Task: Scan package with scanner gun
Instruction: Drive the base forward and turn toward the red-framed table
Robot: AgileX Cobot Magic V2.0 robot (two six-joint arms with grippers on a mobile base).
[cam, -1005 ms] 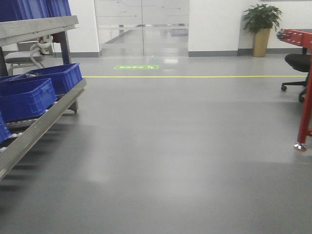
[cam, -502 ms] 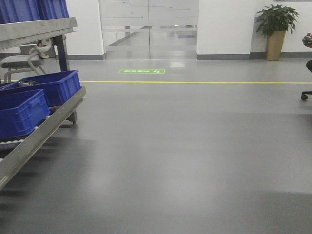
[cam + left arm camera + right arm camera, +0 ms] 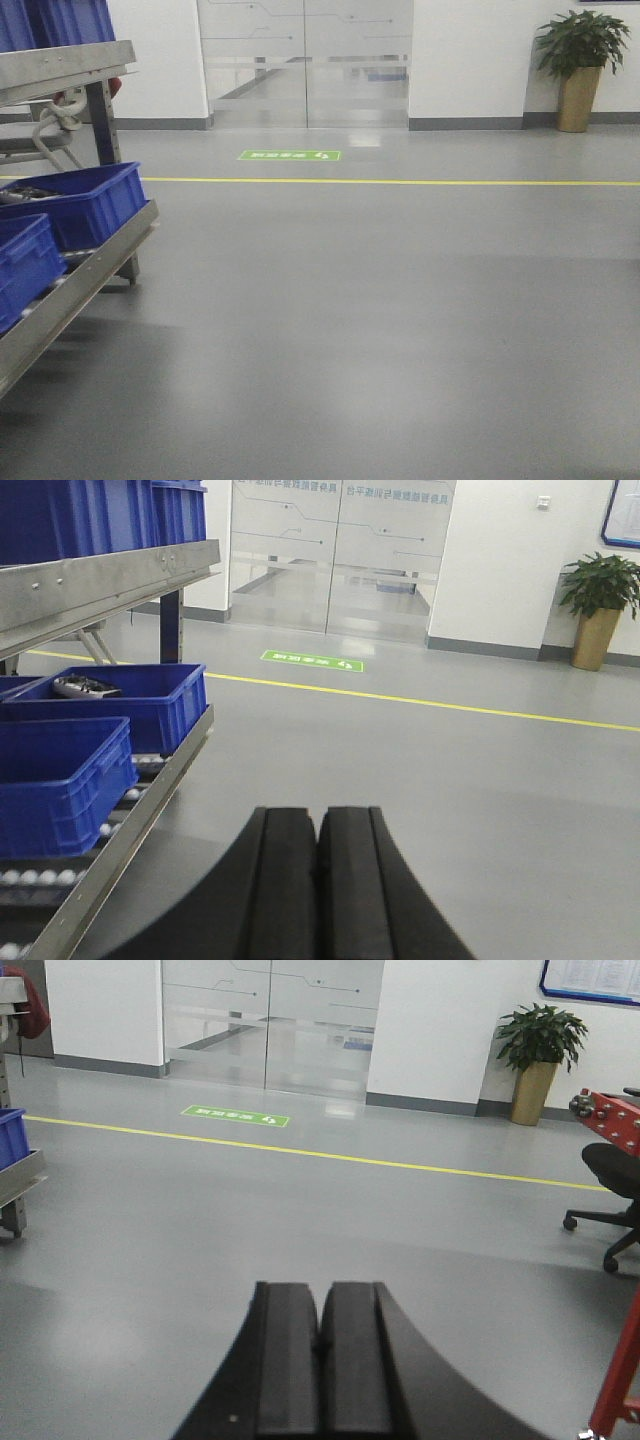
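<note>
- Blue bins [image 3: 60, 780] on the roller rack [image 3: 80, 285] sit close on the left; a base drifting that way could clip its rail.
- Neither the package nor the scanner gun shows in any view, so a blind reach risks hitting something unseen.
- Both the left jaws and right jaws are clenched on nothing; approaching the scanner gun unopened would knock it away.
- An office chair [image 3: 612, 1165] and red frame [image 3: 610, 1112] crowd the right.
</note>
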